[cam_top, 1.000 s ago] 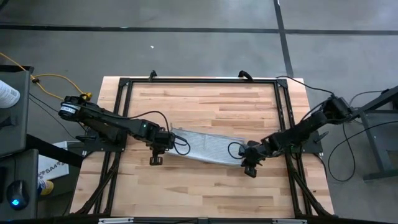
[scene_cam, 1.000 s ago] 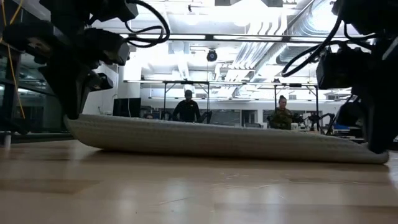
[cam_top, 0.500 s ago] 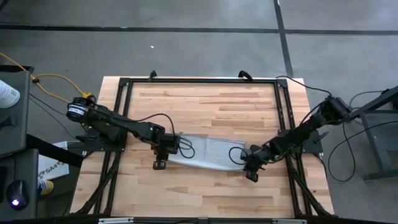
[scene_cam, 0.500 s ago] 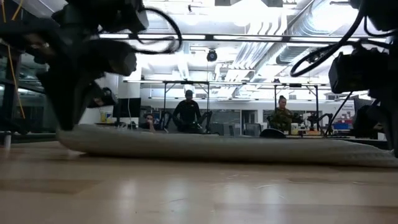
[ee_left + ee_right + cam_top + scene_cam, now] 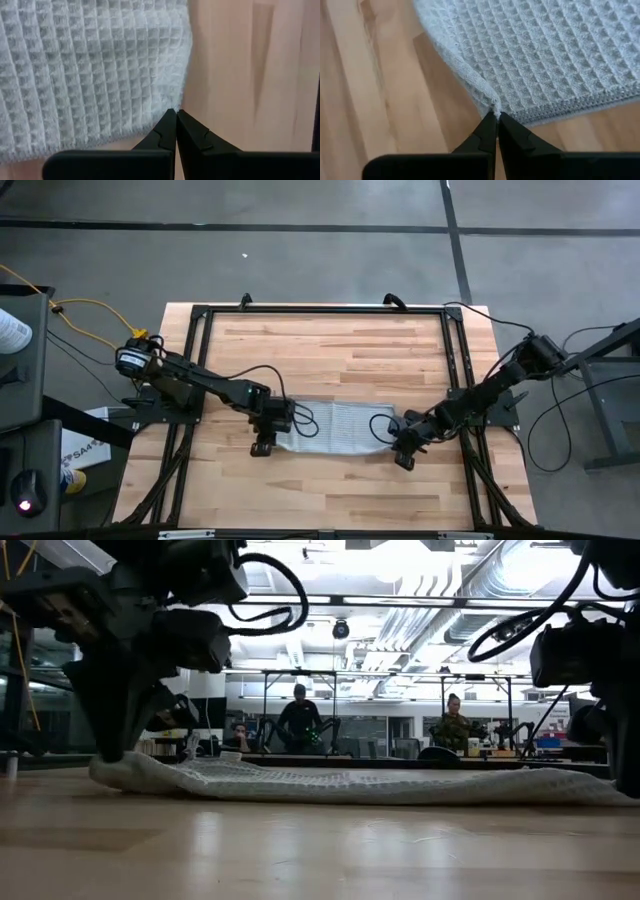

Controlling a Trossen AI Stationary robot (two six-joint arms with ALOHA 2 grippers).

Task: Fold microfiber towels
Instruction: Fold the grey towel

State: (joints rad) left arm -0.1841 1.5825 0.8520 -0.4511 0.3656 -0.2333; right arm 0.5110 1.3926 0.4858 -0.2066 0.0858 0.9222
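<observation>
The light grey-blue waffle-weave towel point(image 5: 338, 428) lies as a long strip on the wooden table, between my two grippers. In the low view the towel point(image 5: 380, 784) rests flat on the tabletop. My left gripper point(image 5: 270, 430) is shut on the strip's left end, and the left wrist view shows it point(image 5: 175, 111) at the towel point(image 5: 90, 70). My right gripper point(image 5: 400, 446) is shut on the strip's right end, and the right wrist view shows it point(image 5: 496, 116) at the towel point(image 5: 550, 55). No tag shows. My left gripper pinches the towel's near left corner point(image 5: 172, 105) between its two fingertips, coming from above and pointing down. That end point(image 5: 115, 766) lies low on the table. One layer or several, I cannot tell. My right gripper pinches the towel's corner point(image 5: 492, 104), where a side edge meets the stitched hem point(image 5: 570, 107), between its two fingertips, coming from above. The cloth around it lies slack on the table. One layer or several, I cannot tell.
A black metal frame point(image 5: 320, 310) runs around the tabletop. Bare wood point(image 5: 330, 350) lies on the far side of the towel, and a narrower band point(image 5: 330, 490) on the near side. People and benches point(image 5: 300, 715) show in the room beyond the table.
My left gripper has gone toward the table's near edge and down, and my right gripper has barely moved; both are still shut on the towel's ends. The towel, held up in a curve a second ago, now lies flat on the table and sits nearer the near edge.
</observation>
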